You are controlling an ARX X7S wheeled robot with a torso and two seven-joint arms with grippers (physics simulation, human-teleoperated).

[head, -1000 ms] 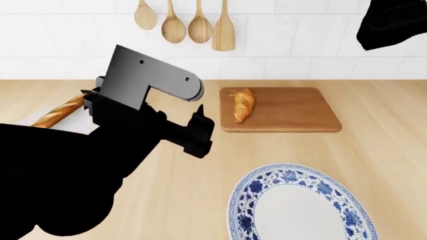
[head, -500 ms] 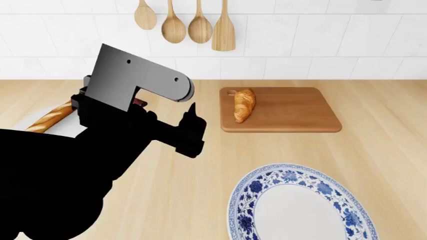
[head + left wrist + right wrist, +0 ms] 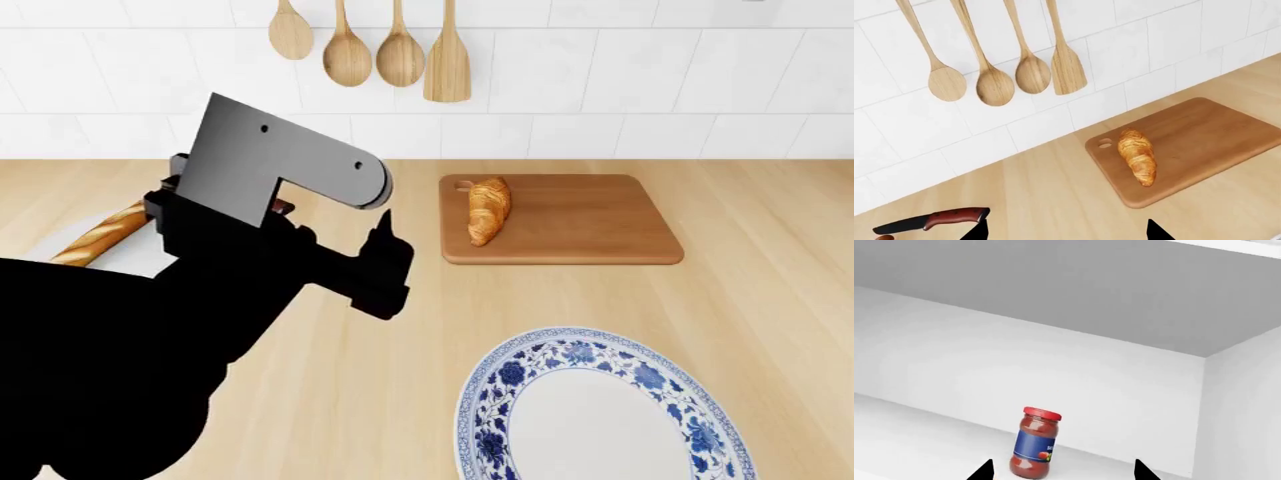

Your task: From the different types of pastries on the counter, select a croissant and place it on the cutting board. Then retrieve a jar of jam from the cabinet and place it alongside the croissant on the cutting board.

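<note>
Reaching for the jar of jam [image 3: 1035, 444] is the step I judge to be in hand: it stands upright on the white cabinet shelf [image 3: 914, 440], red lid up, blue label facing the right wrist camera, nothing crowding it. My right gripper [image 3: 1062, 471] shows only two dark fingertips, spread wide with the jar framed between them but farther in, so it is released and empty. To do this well I would drive straight in, level, keeping the jar centred between the tips, and close on the labelled body below the lid, not on the lid itself. A skewed approach could nudge it over or push it toward the back wall.

The croissant [image 3: 489, 210] already lies on the cutting board [image 3: 587, 225], near its left end, leaving bare board beside it for the jar. My left gripper [image 3: 1065, 231] hangs over the counter [image 3: 667, 300], tips apart, holding nothing.
</note>
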